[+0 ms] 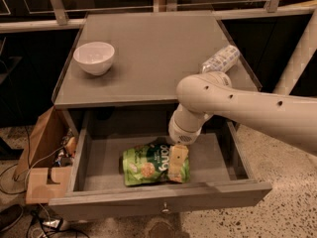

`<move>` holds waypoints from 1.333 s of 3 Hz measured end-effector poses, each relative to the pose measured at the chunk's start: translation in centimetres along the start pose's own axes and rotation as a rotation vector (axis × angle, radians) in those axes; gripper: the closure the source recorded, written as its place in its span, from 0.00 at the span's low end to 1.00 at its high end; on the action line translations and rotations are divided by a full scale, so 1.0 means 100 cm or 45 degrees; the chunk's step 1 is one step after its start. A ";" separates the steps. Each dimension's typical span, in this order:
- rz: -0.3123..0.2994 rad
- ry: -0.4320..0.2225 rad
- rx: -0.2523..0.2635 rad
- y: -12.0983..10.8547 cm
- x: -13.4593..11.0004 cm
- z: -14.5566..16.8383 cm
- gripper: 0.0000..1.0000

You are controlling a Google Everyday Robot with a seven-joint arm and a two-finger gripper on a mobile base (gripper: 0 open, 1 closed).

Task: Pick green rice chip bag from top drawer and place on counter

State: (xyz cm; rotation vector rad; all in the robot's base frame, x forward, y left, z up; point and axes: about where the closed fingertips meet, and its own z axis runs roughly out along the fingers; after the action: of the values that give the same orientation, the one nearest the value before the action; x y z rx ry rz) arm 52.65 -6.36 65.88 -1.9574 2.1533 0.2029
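Observation:
The green rice chip bag [147,164] lies flat on the floor of the open top drawer [99,201], near its middle front. My gripper [178,163] reaches down into the drawer from the right. It sits over the right end of the bag and covers part of it. My pale arm [237,105] crosses over the right front corner of the counter [153,58]. The drawer's small knob [164,209] shows on the front panel.
A white bowl [94,57] stands on the counter's left side. A clear plastic bottle [220,59] lies on its right side, just behind my arm. A cardboard box [42,152] with cables sits on the floor to the left.

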 end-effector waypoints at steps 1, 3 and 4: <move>0.011 -0.009 0.000 -0.002 0.002 0.008 0.00; 0.056 -0.012 0.001 -0.002 0.015 0.020 0.00; 0.076 -0.002 -0.008 -0.002 0.021 0.028 0.00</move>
State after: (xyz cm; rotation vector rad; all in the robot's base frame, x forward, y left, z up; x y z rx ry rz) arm 52.86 -7.67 62.67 -1.8975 2.2144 0.2210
